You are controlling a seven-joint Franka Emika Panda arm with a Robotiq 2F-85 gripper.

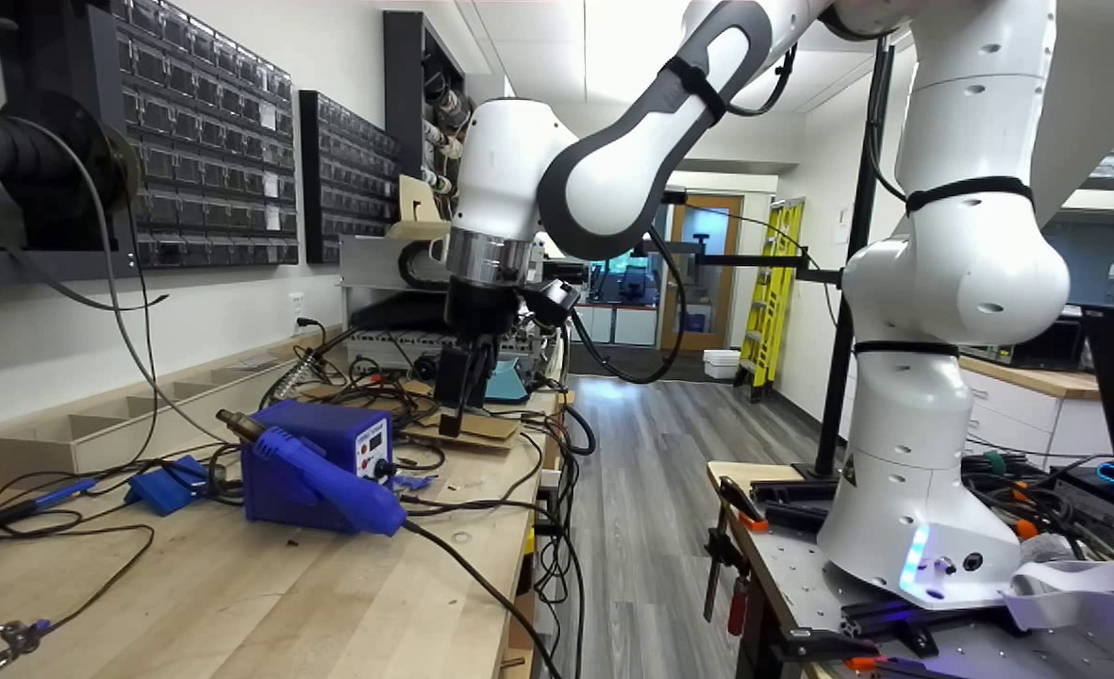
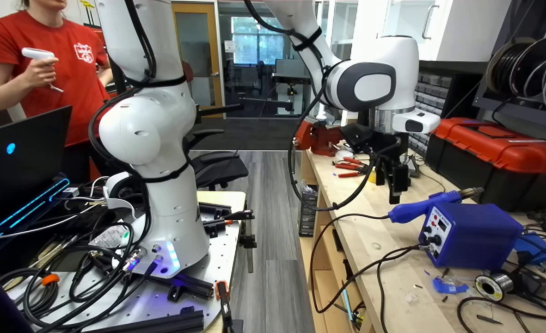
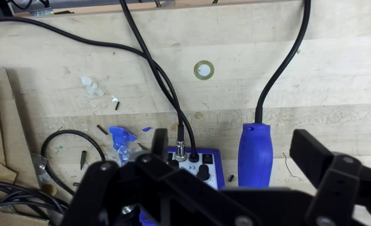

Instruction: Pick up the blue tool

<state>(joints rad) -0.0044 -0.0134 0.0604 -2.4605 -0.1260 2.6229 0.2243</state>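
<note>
Pale wood planks form the workbench point(image 1: 189, 604), one long edge along the wall point(image 1: 236, 306) and the other facing the aisle floor point(image 1: 632, 490). From across that aisle my white arm point(image 1: 613, 189) reaches over the bench. A red-lidded black toolbox point(image 2: 504, 162) stands along the wall edge. Set back from the aisle edge, a deep-blue station box point(image 2: 485, 238) sits upright, its white panel point(image 2: 437, 231) turned towards that edge. Flat brown cardboard point(image 3: 8, 116) lies near the aisle edge, apart from the box. My gripper point(image 3: 231, 142) hangs above the bench, released, its two fingers point(image 3: 309, 155) spread wide. Just beside the box is the blue tool point(image 3: 255, 155), tilted, its metal nozzle point(image 1: 240, 426) raised towards the wall edge and its corded end lower, towards the aisle edge; whether it touches the box I cannot tell. From my wrist I see its handle through the gap between my fingers, apart from both. A lighter-blue piece point(image 1: 168, 486) lies between the box and the wall edge. Across the box from the tool sits a solder spool point(image 2: 493, 286), well in from the aisle edge. A flat pale-centred disc point(image 3: 204, 70) lies between the box and the aisle edge.
</note>
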